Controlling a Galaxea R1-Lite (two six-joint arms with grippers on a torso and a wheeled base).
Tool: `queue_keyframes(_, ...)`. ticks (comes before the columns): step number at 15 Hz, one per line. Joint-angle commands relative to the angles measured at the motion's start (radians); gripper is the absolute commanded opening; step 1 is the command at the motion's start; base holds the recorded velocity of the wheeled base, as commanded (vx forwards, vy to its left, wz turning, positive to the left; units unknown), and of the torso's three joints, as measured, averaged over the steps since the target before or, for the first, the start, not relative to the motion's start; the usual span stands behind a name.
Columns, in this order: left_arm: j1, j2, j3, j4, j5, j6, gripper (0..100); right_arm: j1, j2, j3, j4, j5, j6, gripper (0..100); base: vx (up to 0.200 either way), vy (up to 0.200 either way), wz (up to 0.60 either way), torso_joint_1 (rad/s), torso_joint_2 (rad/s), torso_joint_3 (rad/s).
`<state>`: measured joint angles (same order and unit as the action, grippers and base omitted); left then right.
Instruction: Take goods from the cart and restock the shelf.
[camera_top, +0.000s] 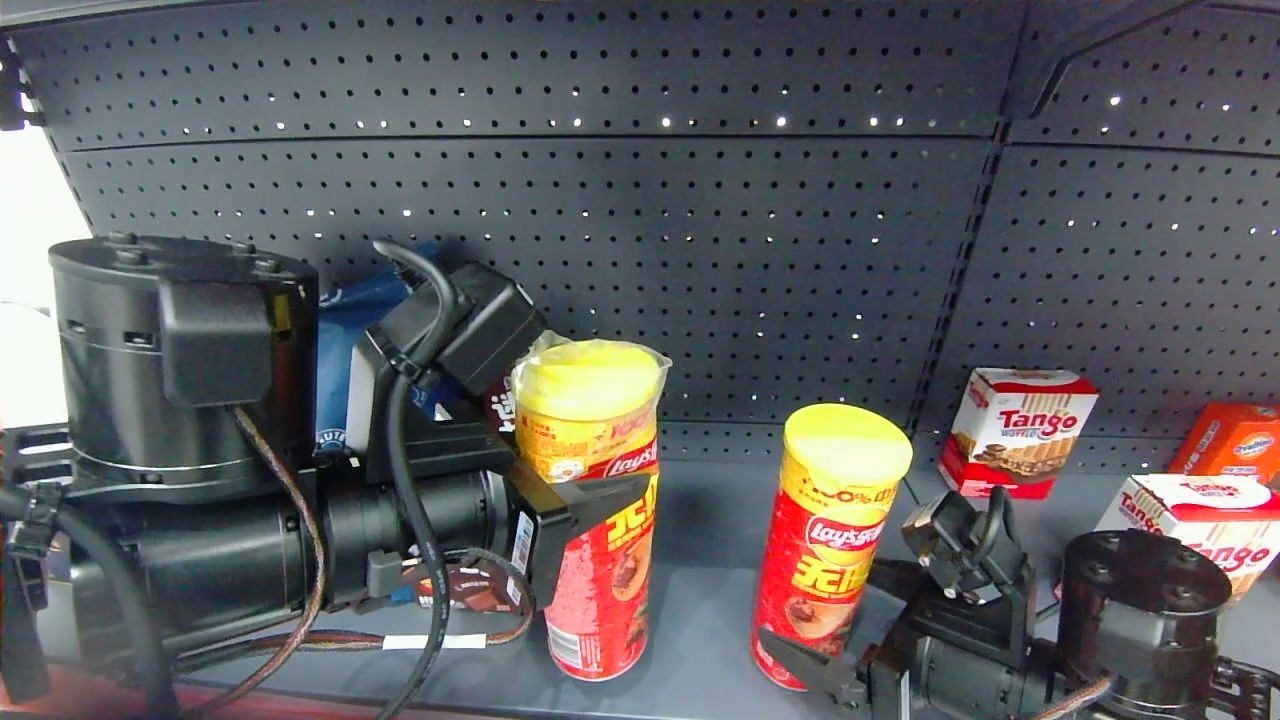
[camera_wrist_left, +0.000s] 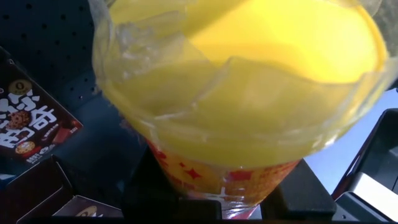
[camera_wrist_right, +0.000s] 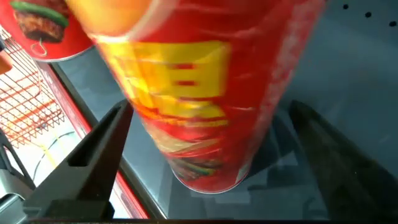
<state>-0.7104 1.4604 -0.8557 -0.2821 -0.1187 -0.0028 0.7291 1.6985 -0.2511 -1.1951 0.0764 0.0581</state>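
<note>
- Our left gripper (camera_top: 590, 495) is clamped round the left can (camera_top: 600, 560), a red chip tube with a film-wrapped yellow lid; the can is upright near the front of the shelf (camera_top: 700, 560); we cannot tell whether its base rests on the board.
- Our right gripper (camera_wrist_right: 211, 115) is spread wide, one finger on either side of the right can (camera_top: 835, 540); that can stands on the shelf near the first, apart from it.
- A wafer box (camera_top: 1020, 430) stands by the back panel; an orange box (camera_top: 1235, 440) and a second wafer box (camera_top: 1190, 520) are to its right; a blue bag (camera_top: 350, 330) sits behind our left arm.

Bright, even light; blown-out glare far L; pegboard (camera_top: 700, 250) holes backlit.
</note>
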Motion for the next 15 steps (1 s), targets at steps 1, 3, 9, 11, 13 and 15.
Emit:
queue_keyframes(1, 0.0, -0.002, 0.004, 0.0, 0.001, 0.0, 0, 0.001, -0.049, 0.021, -0.001, -0.001, 0.0, 100, 0.0, 0.0, 0.0, 0.0, 0.0, 0.0)
queue_keyframes(3, 0.0, -0.002, 0.004, 0.001, 0.001, 0.0, 0, -0.001, -0.126, 0.078, 0.0, 0.0, 0.005, 100, 0.0, 0.0, 0.0, 0.0, 0.0, 0.0)
queue_keyframes(9, 0.0, 0.003, 0.006, 0.001, 0.002, 0.0, 0, -0.01, -0.454, 0.144, 0.068, -0.015, -0.023, 100, 0.0, 0.0, 0.0, 0.0, 0.0, 0.0)
queue_keyframes(11, 0.0, 0.001, 0.006, 0.001, 0.002, -0.002, 0, -0.008, -0.626, 0.055, 0.325, -0.095, -0.07, 100, 0.0, 0.0, 0.0, 0.0, 0.0, 0.0)
queue_keyframes(13, 0.0, 0.0, 0.009, 0.001, 0.004, -0.002, 0, 0.023, -0.786, -0.066, 0.611, -0.259, -0.073, 100, 0.0, 0.0, 0.0, 0.0, 0.0, 0.0)
queue_keyframes(15, 0.0, -0.002, 0.009, 0.0, 0.004, -0.002, 0, 0.039, -0.879, -0.097, 0.707, -0.356, -0.072, 100, 0.0, 0.0, 0.0, 0.0, 0.0, 0.0)
